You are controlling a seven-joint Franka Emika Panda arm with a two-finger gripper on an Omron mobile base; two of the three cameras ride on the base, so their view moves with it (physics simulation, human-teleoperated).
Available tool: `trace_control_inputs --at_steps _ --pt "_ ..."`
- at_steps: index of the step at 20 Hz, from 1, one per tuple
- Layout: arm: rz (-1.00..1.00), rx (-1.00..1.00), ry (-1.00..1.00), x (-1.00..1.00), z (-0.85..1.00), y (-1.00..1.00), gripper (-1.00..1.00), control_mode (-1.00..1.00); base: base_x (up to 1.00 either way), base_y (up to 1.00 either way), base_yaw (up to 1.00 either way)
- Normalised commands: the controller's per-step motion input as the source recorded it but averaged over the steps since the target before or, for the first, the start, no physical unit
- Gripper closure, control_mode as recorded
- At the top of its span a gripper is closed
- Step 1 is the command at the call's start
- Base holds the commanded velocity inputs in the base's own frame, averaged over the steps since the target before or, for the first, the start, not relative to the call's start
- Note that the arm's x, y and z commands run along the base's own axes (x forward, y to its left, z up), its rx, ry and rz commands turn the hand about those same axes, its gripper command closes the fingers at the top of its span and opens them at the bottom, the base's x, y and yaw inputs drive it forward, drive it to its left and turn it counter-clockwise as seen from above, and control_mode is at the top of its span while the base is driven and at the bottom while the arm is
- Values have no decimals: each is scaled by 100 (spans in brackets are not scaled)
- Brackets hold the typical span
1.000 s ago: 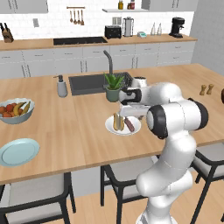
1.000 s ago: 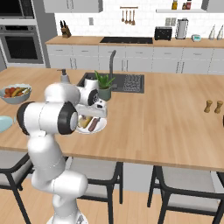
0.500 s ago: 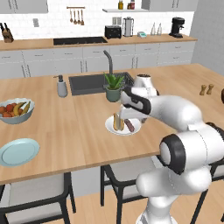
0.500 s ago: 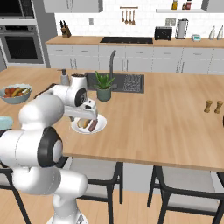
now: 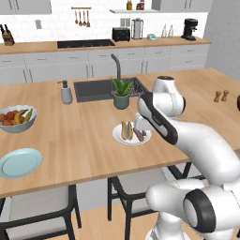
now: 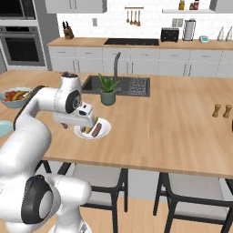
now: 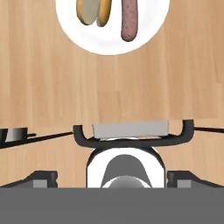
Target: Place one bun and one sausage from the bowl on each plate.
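Note:
The white plate [image 5: 132, 138] [image 6: 103, 131] [image 7: 105, 46] lies near the counter's front edge. It holds a split bun [image 5: 125, 130] [image 7: 94, 11] and a brown sausage [image 5: 139, 136] [image 6: 96, 130] [image 7: 129, 19], side by side. My gripper [image 7: 112, 175] [image 6: 68, 125] hovers just in front of the plate, over the counter's edge, open with nothing between its fingers. The pale blue plate [image 5: 18, 162] sits bare at the far left. A dark brown sliver [image 5: 238, 102] shows at the right edge; I cannot tell whether it is the bowl.
A pale grey fruit bowl [image 5: 16, 119] [image 6: 14, 97] stands at the left. Behind the white plate are a potted plant [image 5: 121, 92], the sink [image 5: 101, 89] and a soap dispenser [image 5: 66, 92]. Two shakers [image 5: 221, 96] stand at the right. Stools [image 6: 98, 177] sit under the front edge.
The arm has unfolded, its elbow swinging down and to the right in the left base view. The hand has drawn back from over the white plate toward the counter's edge. Bun and sausage have not moved.

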Motion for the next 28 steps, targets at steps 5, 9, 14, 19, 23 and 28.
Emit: trace_control_inputs --at_steps 5,9,14,19,23,28 --pt "0 0 -2 -78 50 0 -100 -100 0 0 0" --pt "1 -2 -5 -59 42 0 -100 -100 0 0 0" --pt "2 0 -1 -15 21 0 -100 100 -6 -5 0" --pt "0 0 0 0 0 0 -100 100 -83 -85 0" --pt "0 0 0 0 0 0 -100 100 -39 -100 0" --pt "0 0 0 0 0 0 -100 100 -18 -100 0"
